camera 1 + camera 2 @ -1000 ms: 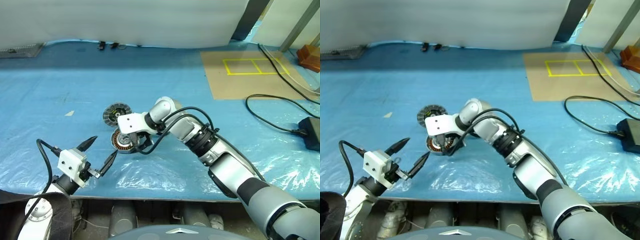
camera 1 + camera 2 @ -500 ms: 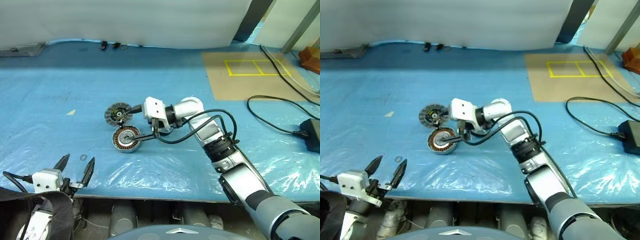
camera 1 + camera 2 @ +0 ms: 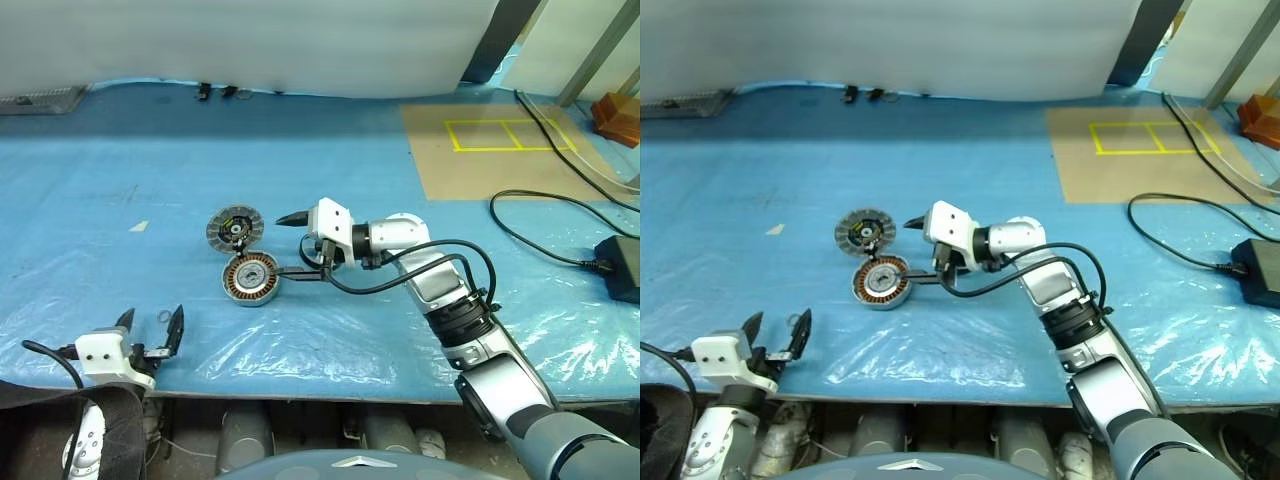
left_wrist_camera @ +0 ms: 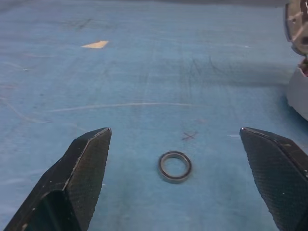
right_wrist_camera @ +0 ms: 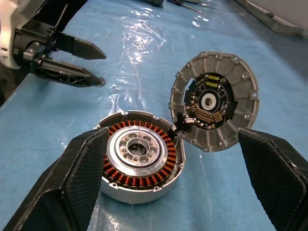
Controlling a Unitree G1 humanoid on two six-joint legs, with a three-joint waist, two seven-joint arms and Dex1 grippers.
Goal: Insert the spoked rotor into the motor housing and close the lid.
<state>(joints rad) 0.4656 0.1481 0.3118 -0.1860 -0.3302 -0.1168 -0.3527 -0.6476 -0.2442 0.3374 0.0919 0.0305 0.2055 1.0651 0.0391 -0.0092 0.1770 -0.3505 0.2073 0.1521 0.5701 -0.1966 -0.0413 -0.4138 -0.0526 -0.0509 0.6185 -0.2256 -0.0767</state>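
The motor housing (image 3: pixel 250 277), a disc with copper windings, lies on the blue sheet. In its centre sits a silver-white wheel with holes (image 5: pixel 138 148), the housing's own hub as far as I can tell. The lid (image 3: pixel 234 228) lies touching the housing's far side, circuit face up, joined to it by a dark wire (image 5: pixel 180 122). My right gripper (image 3: pixel 280 246) points left, open and empty, its tips just right of both discs. At the table's front-left edge my left gripper (image 3: pixel 152 325) is open and empty.
A small metal ring (image 4: pixel 175 166) lies on the sheet just ahead of the left gripper. A cardboard sheet with yellow tape (image 3: pixel 490 150) lies at the back right. A black cable and adapter (image 3: pixel 620 265) are at the far right. A paper scrap (image 3: pixel 138 226) lies left.
The right gripper drew back to the right off the housing and turned to point left. The left gripper sank down and left toward the table's front edge. Both stayed open.
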